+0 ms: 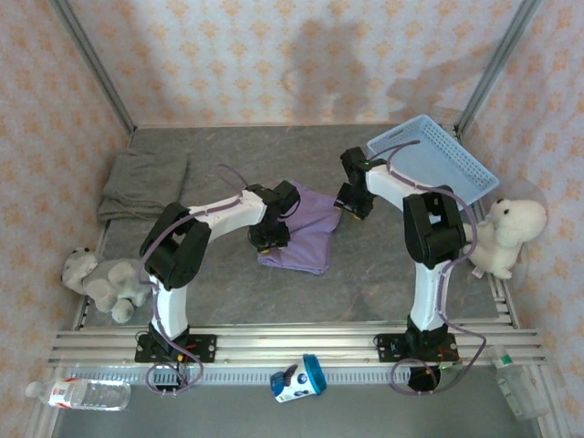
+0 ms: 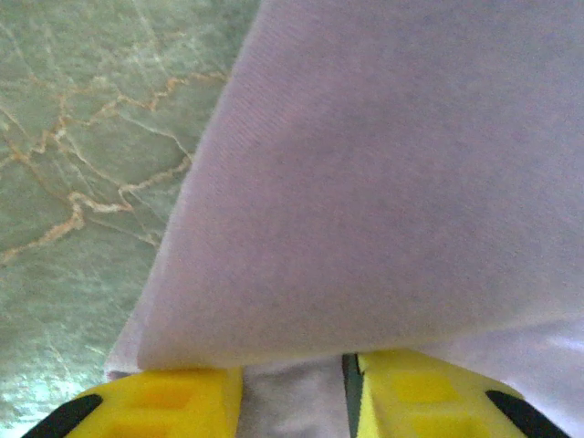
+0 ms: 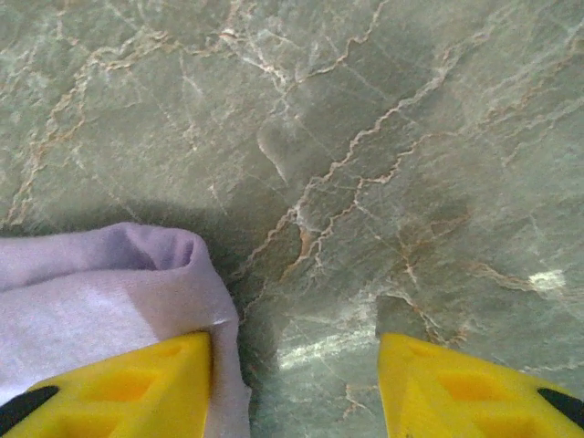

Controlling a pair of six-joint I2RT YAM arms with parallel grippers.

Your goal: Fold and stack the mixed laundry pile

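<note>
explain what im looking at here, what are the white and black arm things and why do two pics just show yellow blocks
These are two robot arms bolted at the near edge of a table, there to fold laundry. The wide picture comes from a camera fixed above and behind them. The two close-ups come from cameras on the wrists; the yellow blocks are each arm's own fingers. On the table lie a lavender T-shirt in the middle, a grey garment far left and a light blue basket far right, with a grey plush toy and a white plush toy at the sides. The right gripper is open at the shirt's edge, holding nothing. The left gripper has shirt fabric between its fingers; whether it pinches I cannot tell.
</note>
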